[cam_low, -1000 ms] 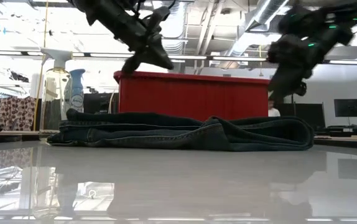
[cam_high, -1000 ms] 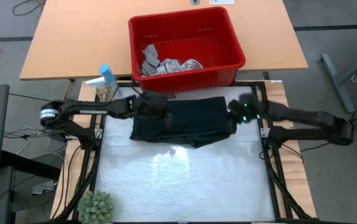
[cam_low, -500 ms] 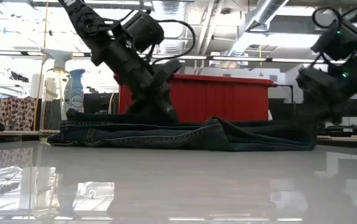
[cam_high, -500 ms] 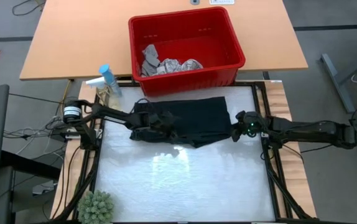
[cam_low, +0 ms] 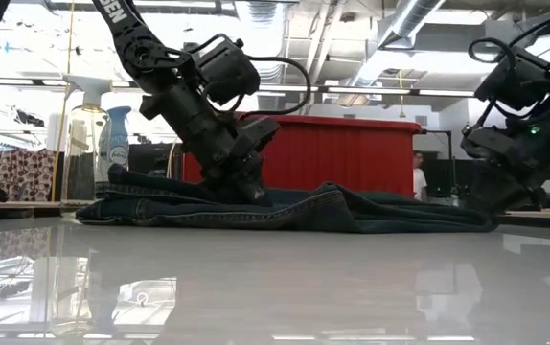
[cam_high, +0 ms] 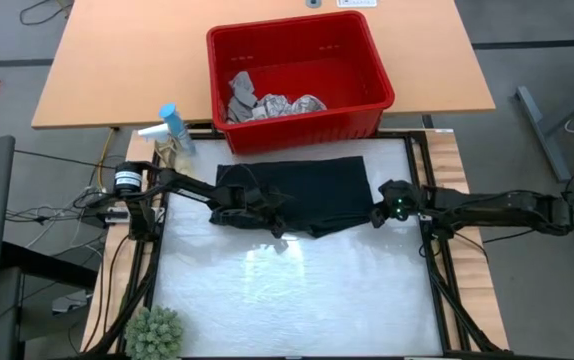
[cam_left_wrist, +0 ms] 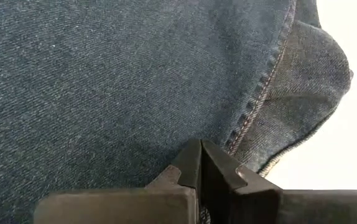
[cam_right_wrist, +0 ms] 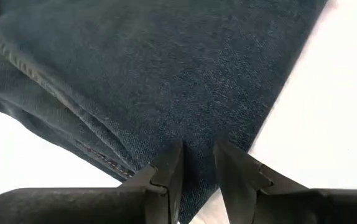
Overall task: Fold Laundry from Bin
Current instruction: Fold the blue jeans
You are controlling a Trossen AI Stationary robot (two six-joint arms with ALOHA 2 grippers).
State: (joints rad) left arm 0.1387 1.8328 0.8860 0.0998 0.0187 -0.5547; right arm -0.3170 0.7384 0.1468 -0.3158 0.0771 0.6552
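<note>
The dark trousers point(cam_high: 302, 196) lie folded into a rough rectangle on the white surface point(cam_high: 297, 290), just in front of the red bin point(cam_high: 299, 75), with a stitched seam and a rounded corner of cloth showing at the near edge. The left end effector point(cam_high: 267, 208) presses down on the trousers near their front left part, its two fingers point(cam_left_wrist: 198, 163) brought together tip to tip against the denim. The right end effector point(cam_high: 380, 212) sits at the trousers' right edge, its fingers point(cam_right_wrist: 169, 167) a little apart with the cloth edge running between them; whether they pinch it I cannot tell. Inside the bin lie a grey cloth point(cam_high: 239, 92) and a white leaf-printed cloth point(cam_high: 292, 105). Left of the bin stand spray bottles point(cam_high: 168, 133), and a small green plant point(cam_high: 154, 332) sits at the surface's front left corner.
</note>
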